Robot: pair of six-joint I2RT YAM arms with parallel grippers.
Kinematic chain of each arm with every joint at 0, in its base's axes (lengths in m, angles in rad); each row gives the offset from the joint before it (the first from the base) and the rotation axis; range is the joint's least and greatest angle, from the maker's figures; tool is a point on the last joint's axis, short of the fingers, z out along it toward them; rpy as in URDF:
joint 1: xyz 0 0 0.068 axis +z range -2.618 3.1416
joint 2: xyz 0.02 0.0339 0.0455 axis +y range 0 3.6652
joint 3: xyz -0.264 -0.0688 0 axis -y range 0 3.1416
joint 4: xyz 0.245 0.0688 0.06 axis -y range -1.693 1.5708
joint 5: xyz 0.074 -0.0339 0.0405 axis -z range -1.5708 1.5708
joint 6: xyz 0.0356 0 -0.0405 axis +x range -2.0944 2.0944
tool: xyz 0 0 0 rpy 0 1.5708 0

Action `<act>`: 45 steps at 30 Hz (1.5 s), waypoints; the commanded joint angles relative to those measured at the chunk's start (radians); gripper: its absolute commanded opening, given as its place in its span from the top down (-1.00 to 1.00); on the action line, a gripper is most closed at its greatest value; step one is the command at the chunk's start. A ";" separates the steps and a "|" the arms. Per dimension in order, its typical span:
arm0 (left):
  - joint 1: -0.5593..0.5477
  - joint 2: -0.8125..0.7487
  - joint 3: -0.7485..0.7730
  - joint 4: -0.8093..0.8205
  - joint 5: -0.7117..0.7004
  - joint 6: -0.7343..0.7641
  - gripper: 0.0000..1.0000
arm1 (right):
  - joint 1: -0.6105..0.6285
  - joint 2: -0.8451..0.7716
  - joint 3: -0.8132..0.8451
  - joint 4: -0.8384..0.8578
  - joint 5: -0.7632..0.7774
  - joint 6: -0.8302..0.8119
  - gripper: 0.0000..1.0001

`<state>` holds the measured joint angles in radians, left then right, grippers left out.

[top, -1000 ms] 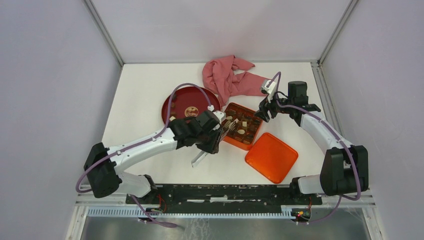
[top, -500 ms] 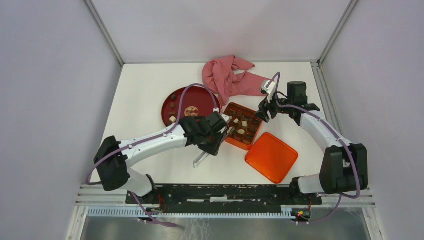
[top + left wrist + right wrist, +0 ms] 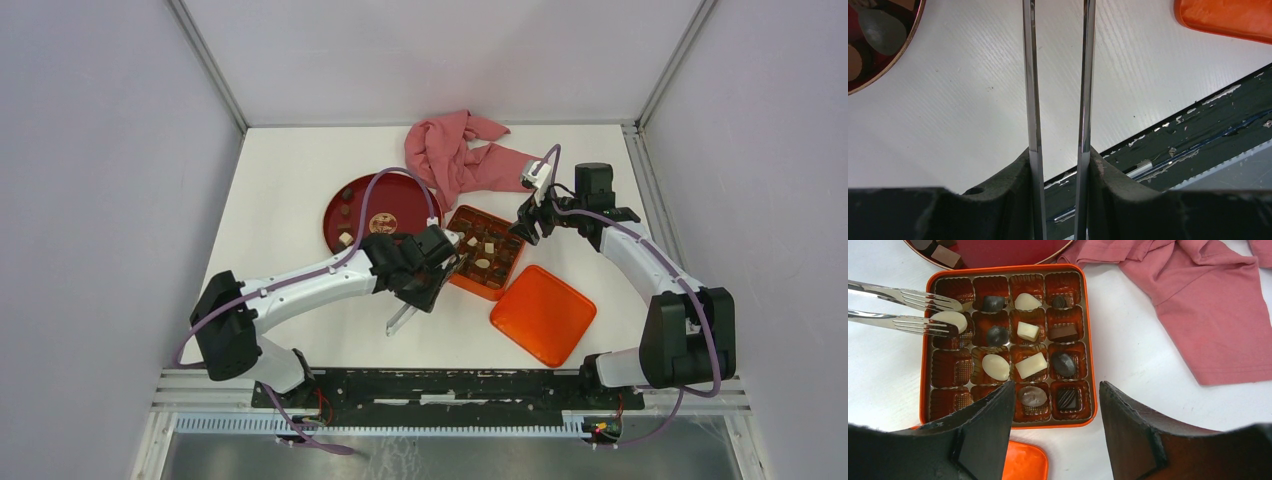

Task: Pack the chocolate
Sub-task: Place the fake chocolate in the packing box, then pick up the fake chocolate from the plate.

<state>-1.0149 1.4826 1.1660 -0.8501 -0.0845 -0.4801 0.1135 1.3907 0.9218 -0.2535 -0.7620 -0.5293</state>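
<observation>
The one to watch is the cream oval chocolate (image 3: 950,320). It sits in the orange tin (image 3: 1090,365), left-hand column, second cell down in the right wrist view, right at the tips of the tongs (image 3: 895,321). The lower fork-tip touches it and the upper one looks clear, so I'd guess it's resting in the cell rather than pinched, but I can't swear to it.

The tongs run sideways over the tin's left rim and back to the left fingers (image 3: 1008,190). Those are clamped on the two metal arms from outside, with a gap between the arms. So the piece lies straight out ahead of those fingers, along the tongs' long axis.

The right fingers (image 3: 985,435) are spread wide and empty, over the tin's near edge. The cream piece is ahead of them and off to their left.

A few loose chocolates (image 3: 345,238) lie on the dark-red plate (image 3: 395,200), close beside the left fingers and well away from the right ones. Left arm's job, I'd say.
</observation>
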 commanded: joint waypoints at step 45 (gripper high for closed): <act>0.430 -0.284 -0.152 -0.075 -0.025 0.099 -0.01 | 0.003 0.003 0.035 0.008 -0.017 -0.012 -0.37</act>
<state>-0.6003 1.1877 0.9901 -0.9470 -0.1204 -0.4435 0.1135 1.3907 0.9218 -0.2565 -0.7628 -0.5293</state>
